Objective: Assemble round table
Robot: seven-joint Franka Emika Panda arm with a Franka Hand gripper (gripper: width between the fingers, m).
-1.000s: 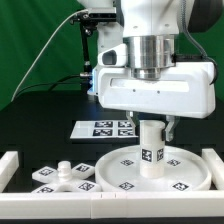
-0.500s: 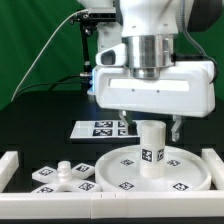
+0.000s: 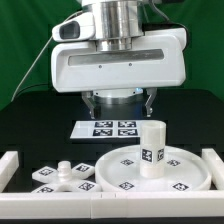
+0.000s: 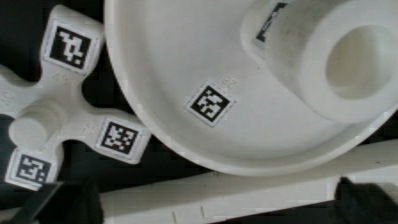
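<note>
The round disc (image 3: 185, 160) lies on the table at the front, rim up, with tags on it. The short cylindrical leg (image 3: 152, 147) stands upright at its centre. The four-armed cross base (image 3: 62, 176) lies to the exterior view's left of the disc. My gripper (image 3: 119, 102) hangs open and empty, above the disc's front left part, to the exterior view's left of the leg and apart from it. The wrist view shows the disc (image 4: 187, 55), the leg's top (image 4: 349, 62) and the cross base (image 4: 68, 110) from above, with my dark fingertips (image 4: 64, 200) wide apart.
The white blocky border rail (image 3: 11, 166) runs along the left, front and right of the work area and shows in the wrist view (image 4: 214, 196). The marker board (image 3: 108, 128) lies behind the disc, farther back than my gripper. A green cloth hangs at the back left.
My gripper stood with its fingers around the leg's top; it has risen and moved toward the exterior view's left. The leg stays upright on the disc.
</note>
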